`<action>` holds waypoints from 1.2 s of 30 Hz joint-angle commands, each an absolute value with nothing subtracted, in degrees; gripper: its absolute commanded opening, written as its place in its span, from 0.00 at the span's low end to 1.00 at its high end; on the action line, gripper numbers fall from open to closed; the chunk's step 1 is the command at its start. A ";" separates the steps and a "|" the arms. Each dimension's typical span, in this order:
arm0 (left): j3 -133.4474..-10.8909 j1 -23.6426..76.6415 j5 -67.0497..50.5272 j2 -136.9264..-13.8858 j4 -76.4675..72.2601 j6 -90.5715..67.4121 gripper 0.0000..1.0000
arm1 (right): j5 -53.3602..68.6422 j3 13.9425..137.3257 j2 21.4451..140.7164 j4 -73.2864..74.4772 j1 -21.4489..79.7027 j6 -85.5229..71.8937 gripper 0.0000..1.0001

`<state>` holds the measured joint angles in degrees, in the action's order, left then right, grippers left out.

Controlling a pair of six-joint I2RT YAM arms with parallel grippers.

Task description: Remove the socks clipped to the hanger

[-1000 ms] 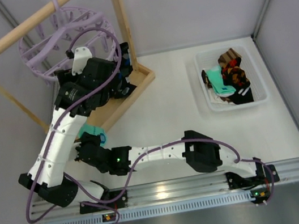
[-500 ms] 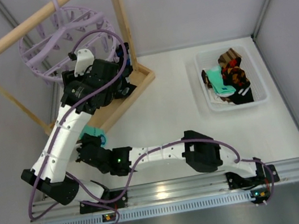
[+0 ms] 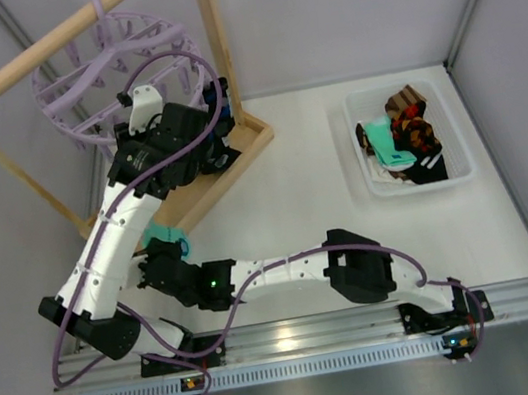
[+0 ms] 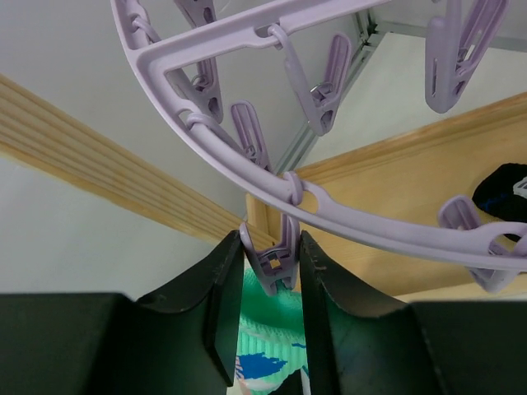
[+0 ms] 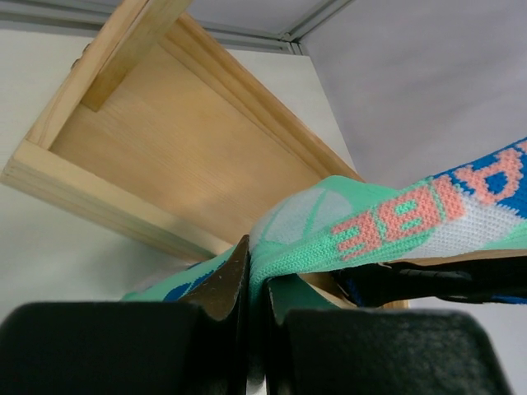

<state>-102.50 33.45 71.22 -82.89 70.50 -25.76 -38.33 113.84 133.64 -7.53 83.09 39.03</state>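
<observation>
The pale-lavender hanger (image 3: 111, 71) hangs from a wooden rod at the back left. In the left wrist view its ring (image 4: 370, 222) crosses just above my left gripper (image 4: 272, 247). That gripper is shut on one dangling clip (image 4: 276, 262), a finger pressing each side. A teal-mint sock (image 4: 268, 329) hangs below this clip. Lower down, my right gripper (image 5: 257, 255) is shut on the same sock (image 5: 370, 222), which shows pink and blue marks. From above, the sock (image 3: 164, 236) peeks out between the two arms. Another dark sock (image 4: 506, 189) hangs over the wooden base.
The wooden rod frame stands at the back left on its flat base (image 3: 237, 156), which fills the background of the right wrist view (image 5: 181, 156). A white basket (image 3: 373, 184) at the right holds several socks (image 3: 405, 133). Grey walls close in the left and back.
My left gripper's fingers have closed onto the clip, and that arm shifted slightly. The right gripper has stayed shut on the sock, barely moving.
</observation>
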 commanded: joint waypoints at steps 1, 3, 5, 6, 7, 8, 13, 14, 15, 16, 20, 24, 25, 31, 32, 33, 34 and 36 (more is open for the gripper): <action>-102.22 32.70 71.63 -84.02 70.66 -26.28 0.21 | -34.80 113.82 128.58 -11.34 86.92 39.99 0.00; -102.57 32.70 71.37 -84.20 70.66 -26.28 0.16 | -34.63 113.21 128.15 -11.77 86.92 39.81 0.00; -102.83 32.61 71.19 -84.11 70.66 -26.19 0.13 | -34.72 112.24 127.88 -12.30 86.84 39.81 0.00; -103.01 32.61 70.84 -84.02 70.58 -26.10 0.13 | -34.72 111.98 127.53 -12.48 86.84 39.55 0.00; -103.09 32.61 70.67 -83.85 70.66 -26.02 0.14 | -34.80 111.54 127.36 -12.57 86.84 39.38 0.00; -103.27 32.61 70.40 -83.76 70.58 -26.02 0.15 | -35.07 110.32 127.01 -12.74 86.84 39.20 0.00; -104.24 32.61 68.12 -82.53 70.58 -25.84 0.17 | -37.70 96.10 118.15 -17.74 86.57 32.36 0.00; -104.50 32.61 67.94 -82.36 70.49 -25.84 0.18 | -38.23 89.36 116.12 -19.76 86.49 30.86 0.00; -104.59 32.61 67.50 -82.18 70.58 -25.93 0.18 | -38.67 86.08 111.67 -20.47 86.48 27.72 0.00; -104.68 32.61 66.80 -81.92 70.49 -26.01 0.18 | -39.45 82.83 109.27 -21.17 86.40 26.12 0.00; -104.42 32.69 64.52 -79.99 70.49 -26.45 0.35 | -42.54 67.02 96.27 -18.38 84.73 16.81 0.00; -103.10 32.61 60.48 -76.92 70.49 -27.60 0.62 | -38.94 61.97 82.22 -3.21 75.62 3.90 0.00; -103.01 32.69 59.34 -76.21 70.49 -27.68 0.66 | -37.54 61.35 80.18 -0.82 74.02 2.39 0.00; -96.53 32.70 46.87 -67.87 66.99 -27.42 0.92 | -35.60 60.90 67.95 12.36 59.45 -3.34 0.00; -95.02 32.70 44.76 -66.29 65.93 -26.90 0.97 | -35.60 61.78 67.16 14.39 57.33 -3.43 0.00; -93.18 32.70 39.78 -64.18 64.79 -26.72 0.98 | -35.33 62.66 65.58 15.98 55.13 -3.43 0.00; -91.42 32.70 37.29 -60.42 63.56 -26.46 0.98 | -34.98 63.45 64.70 16.95 50.32 -3.43 0.00; -84.92 32.70 31.58 -56.01 59.25 -25.06 0.98 | -30.43 66.43 63.38 19.68 44.76 -3.25 0.00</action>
